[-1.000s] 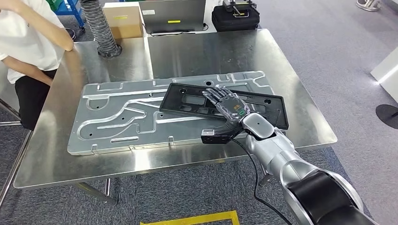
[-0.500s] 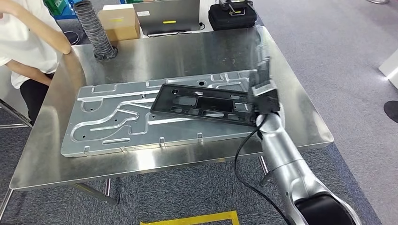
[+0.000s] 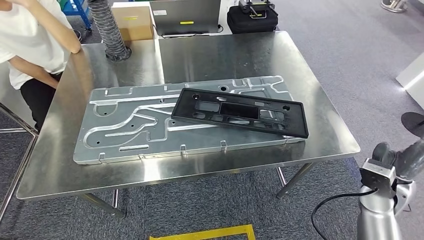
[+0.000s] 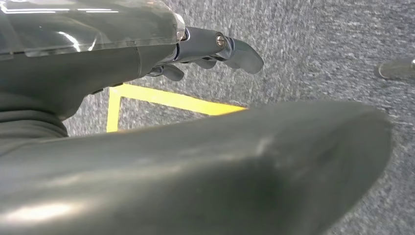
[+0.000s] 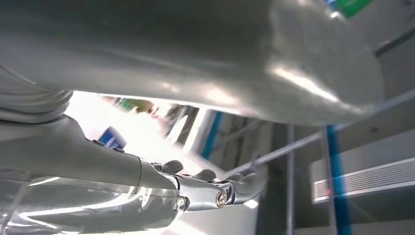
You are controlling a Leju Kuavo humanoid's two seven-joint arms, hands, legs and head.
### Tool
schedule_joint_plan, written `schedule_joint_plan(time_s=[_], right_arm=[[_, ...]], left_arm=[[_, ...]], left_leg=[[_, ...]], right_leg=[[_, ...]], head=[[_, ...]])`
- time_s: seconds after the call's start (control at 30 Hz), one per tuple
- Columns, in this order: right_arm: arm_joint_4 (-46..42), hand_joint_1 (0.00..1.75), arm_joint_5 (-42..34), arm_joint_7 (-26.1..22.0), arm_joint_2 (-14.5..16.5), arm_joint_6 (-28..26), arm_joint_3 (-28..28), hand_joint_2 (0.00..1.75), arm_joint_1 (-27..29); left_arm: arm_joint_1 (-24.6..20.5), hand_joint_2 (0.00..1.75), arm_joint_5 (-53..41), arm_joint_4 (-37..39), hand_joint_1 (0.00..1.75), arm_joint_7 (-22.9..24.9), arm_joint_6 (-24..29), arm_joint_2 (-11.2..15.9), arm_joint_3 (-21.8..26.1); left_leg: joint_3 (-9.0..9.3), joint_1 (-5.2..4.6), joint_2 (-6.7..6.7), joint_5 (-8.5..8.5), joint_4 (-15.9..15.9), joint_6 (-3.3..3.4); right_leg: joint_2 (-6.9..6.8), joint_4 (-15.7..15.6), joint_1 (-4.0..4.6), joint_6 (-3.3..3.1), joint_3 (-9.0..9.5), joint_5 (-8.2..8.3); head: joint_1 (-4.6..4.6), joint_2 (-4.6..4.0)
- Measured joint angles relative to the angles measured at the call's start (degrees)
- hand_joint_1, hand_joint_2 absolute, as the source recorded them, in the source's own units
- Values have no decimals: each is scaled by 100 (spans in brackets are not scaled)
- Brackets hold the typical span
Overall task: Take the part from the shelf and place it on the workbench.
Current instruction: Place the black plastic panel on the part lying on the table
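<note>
On steel workbench, black part lies flat across grey machined plate, overhanging plate's right end. Head view catches right hand off bench's right corner, well apart from part, grasp unreadable there; right wrist view shows fingers extended, empty. Left hand hangs over grey carpet, fingers loosely apart, empty, near yellow floor tape. Person sits at bench's left end.

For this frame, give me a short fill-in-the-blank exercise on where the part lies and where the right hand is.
1. The black part lies on the grooved ____ plate.
2. That plate rests on the steel ____.
3. The right hand is off the bench and holds ____.
4. A ribbed ____ stands at the bench's far corner, near the cardboard box.

Missing words: metal; workbench; nothing; hose
</note>
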Motion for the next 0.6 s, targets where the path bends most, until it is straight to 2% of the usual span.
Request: schedule_joint_plan(time_s=[0.03,0.07,0.13,0.17,0.2,0.27,0.3,0.33,0.37,0.43,0.47,0.5,0.53,0.6], right_arm=[[3,0,27,1,-1,-75,-76,0,215],[9,0,53,1,0,-135,-151,0,426],[31,0,79,-3,13,-232,-311,0,784],[51,0,78,-5,30,-265,-383,0,927],[95,0,97,-8,60,-282,-455,0,1052],[278,0,245,-9,177,-249,-598,0,1261],[403,0,360,-10,256,-211,-674,0,1326],[521,0,470,-10,336,-175,-740,0,1375],[625,0,557,-11,405,-152,-802,0,1416],[833,0,671,-11,531,-140,-926,0,1499],[956,0,710,-11,597,-131,-993,0,1535],[1093,0,762,-11,675,-111,-1068,0,1561],[1237,0,827,-11,751,-72,-1149,0,1576],[1527,0,979,-11,879,17,-1324,0,1586]], left_arm=[[-4,0,-15,0,0,6,-3,-3,1],[-8,0,-40,0,0,13,-4,-8,1],[-6,0,-96,-1,0,21,-13,-20,1],[-4,0,-123,-2,0,21,-20,-25,1],[0,0,-142,-2,0,16,-28,-27,1],[3,0,-176,-2,0,7,-37,-30,1],[7,0,-192,-2,0,4,-39,-35,0],[9,0,-207,-2,0,4,-39,-42,-1],[10,0,-218,-2,0,4,-40,-48,-1],[7,0,-244,-2,0,4,-39,-55,-1],[6,0,-258,-2,0,7,-38,-55,-1],[6,0,-273,-2,0,14,-37,-55,-1],[7,0,-286,-2,0,24,-37,-57,-1],[-6,0,-303,-3,0,46,-32,-60,-2]], left_leg=[[-30,-1,7,10,18,-7],[-50,0,7,18,36,-16],[-77,-14,-8,39,66,-56],[-84,-19,-13,56,70,-89],[-89,-22,-16,77,66,-128],[-102,-8,-17,122,44,-214],[-131,-1,-15,64,84,-250],[-187,3,-13,-83,209,-276],[-272,7,-10,-317,445,-291],[-452,5,-9,-872,1135,-296],[-479,-1,-8,-1055,1416,-290],[-408,-11,-8,-1131,1518,-276],[-215,-27,-9,-1097,1389,-252],[440,-77,-9,-868,568,-172]], right_leg=[[-2,-154,-17,5,120,98],[-4,-533,-33,3,365,265],[0,-1302,-42,-25,814,493],[5,-1510,-31,-49,925,545],[12,-1575,-8,-80,944,560],[15,-1581,16,-165,907,644],[10,-1597,12,-215,870,696],[5,-1616,3,-262,821,753],[-1,-1630,-4,-298,759,812],[-10,-1629,22,-339,620,914],[-13,-1625,41,-349,544,968],[-15,-1618,61,-357,466,1024],[-15,-1609,78,-362,390,1079],[-12,-1590,103,-362,271,1183]], head=[[0,-1],[0,-1],[0,-1],[-1,-1],[-1,-1],[-1,-1],[-1,-1],[-1,-1],[-1,-1],[-2,0],[-2,0],[-2,0],[-2,0],[-2,0]])
